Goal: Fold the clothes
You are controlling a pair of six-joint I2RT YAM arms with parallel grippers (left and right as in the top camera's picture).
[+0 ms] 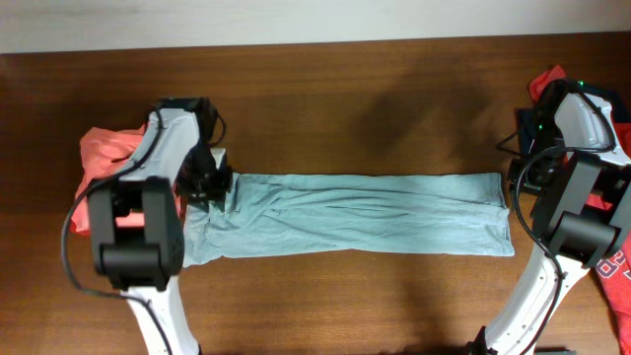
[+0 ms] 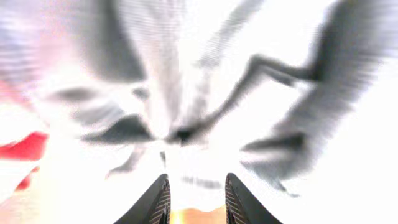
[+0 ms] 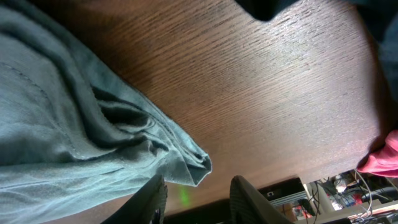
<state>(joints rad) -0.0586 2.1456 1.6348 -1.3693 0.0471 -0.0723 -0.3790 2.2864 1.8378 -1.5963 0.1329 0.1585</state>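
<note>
Overhead, a brown wooden table (image 1: pixel 345 99) is seen filling most of the frame. A pale grey-blue T-shirt (image 1: pixel 365 212) is laid across its middle, folded into a long band that runs from the left of the frame to the right. The left arm (image 1: pixel 138 227) is placed at the band's left end and the right arm (image 1: pixel 577 217) just past its right end. A coral-orange garment (image 1: pixel 104 150) is bunched at the left edge, partly hidden by the left arm. A red garment (image 1: pixel 548 81) is seen at the upper right, and a red garment with white print (image 1: pixel 619 281) at the lower right edge.

The left gripper (image 1: pixel 209 185) is set on the shirt's left end. In its wrist view, blurred and overexposed, its fingers (image 2: pixel 155 202) are shown with a gap between them; whether cloth is caught cannot be told.

The right gripper (image 3: pixel 198 190) is shown with fingers apart and nothing between them, the shirt's corner (image 3: pixel 194 165) lying on the wood just above the gap.
</note>
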